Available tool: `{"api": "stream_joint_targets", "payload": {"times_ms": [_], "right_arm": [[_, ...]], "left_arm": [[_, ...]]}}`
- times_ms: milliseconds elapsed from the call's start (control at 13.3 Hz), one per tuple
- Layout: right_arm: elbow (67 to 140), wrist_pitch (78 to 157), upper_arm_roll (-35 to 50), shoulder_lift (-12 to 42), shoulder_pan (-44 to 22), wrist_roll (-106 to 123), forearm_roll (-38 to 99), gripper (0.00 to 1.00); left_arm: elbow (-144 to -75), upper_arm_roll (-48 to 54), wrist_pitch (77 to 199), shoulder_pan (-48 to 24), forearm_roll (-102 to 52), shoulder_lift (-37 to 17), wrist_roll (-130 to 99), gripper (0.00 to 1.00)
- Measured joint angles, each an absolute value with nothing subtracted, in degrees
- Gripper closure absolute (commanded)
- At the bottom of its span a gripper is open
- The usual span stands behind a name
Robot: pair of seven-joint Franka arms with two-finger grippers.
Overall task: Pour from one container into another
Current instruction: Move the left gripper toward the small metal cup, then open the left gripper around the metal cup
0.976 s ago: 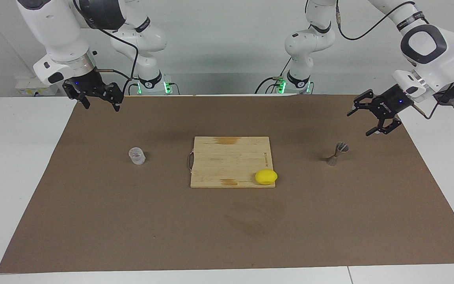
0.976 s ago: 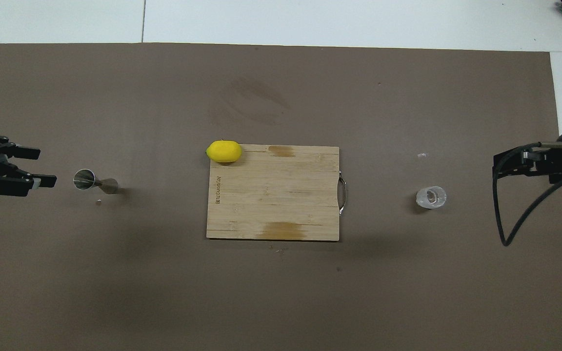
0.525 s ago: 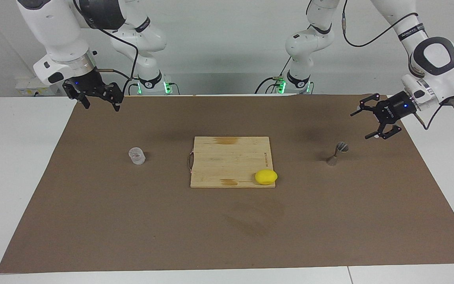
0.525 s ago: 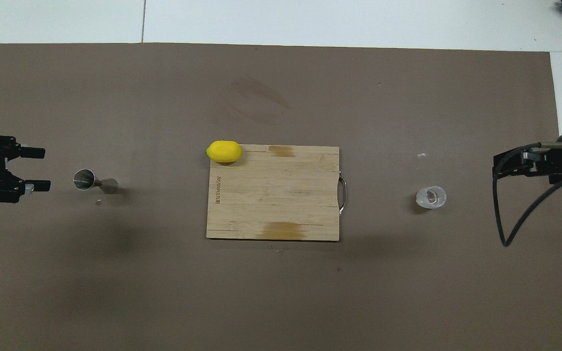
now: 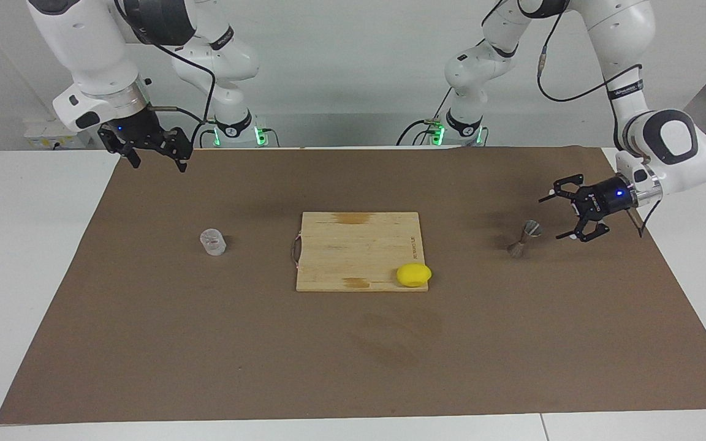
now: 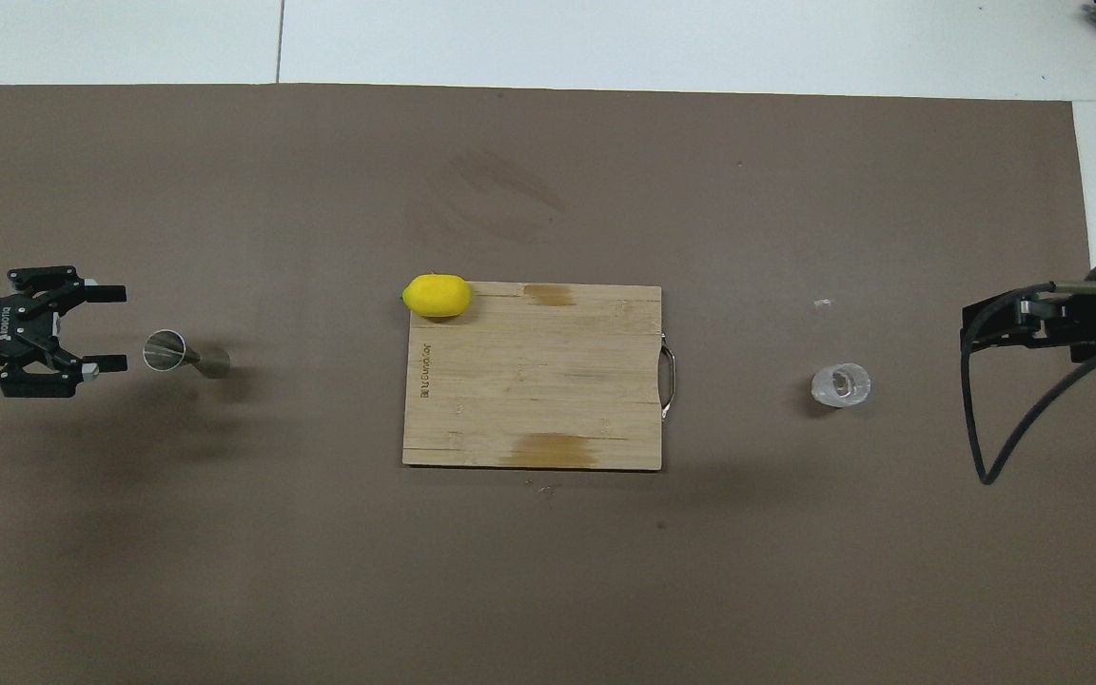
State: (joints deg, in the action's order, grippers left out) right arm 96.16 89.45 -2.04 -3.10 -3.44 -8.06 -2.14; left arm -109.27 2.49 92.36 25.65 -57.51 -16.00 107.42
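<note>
The clear glass cup stands on the brown mat toward the right arm's end; it also shows in the overhead view. The grey metal jigger stands upright toward the left arm's end, also seen from above. My left gripper is open, turned level and low, its fingertips pointing at the jigger from the table's end, a short gap away; it shows in the overhead view too. My right gripper is open and empty, waiting high over the mat's end near its base.
A wooden cutting board with a metal handle lies in the middle of the mat. A yellow lemon rests on the board's corner farthest from the robots, toward the left arm's end.
My left gripper has come down, turned level and moved in toward the jigger. The right arm, cup, jigger, board and lemon have not moved.
</note>
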Motion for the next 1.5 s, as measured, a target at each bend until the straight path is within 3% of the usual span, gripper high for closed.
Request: {"api": "stream_joint_targets", "payload": {"times_ms": [450, 826, 1501], "right_arm": [[96.2, 89.45, -2.04, -3.17, -3.44, -8.06, -2.14, 0.0], [96.28, 89.45, -2.04, -3.18, -3.44, -8.06, -2.14, 0.0], [96.52, 89.45, -2.04, -3.3, -3.44, -8.06, -2.14, 0.0]], "left_arm": [[-110.52, 2.57, 92.41, 26.33, -62.68, -17.89, 121.43, 0.0], [-111.02, 2.57, 89.03, 28.29, -63.78, -22.8, 130.02, 0.0], [-110.96, 2.49, 85.85, 29.54, -63.64, -24.44, 134.81, 0.0]]}}
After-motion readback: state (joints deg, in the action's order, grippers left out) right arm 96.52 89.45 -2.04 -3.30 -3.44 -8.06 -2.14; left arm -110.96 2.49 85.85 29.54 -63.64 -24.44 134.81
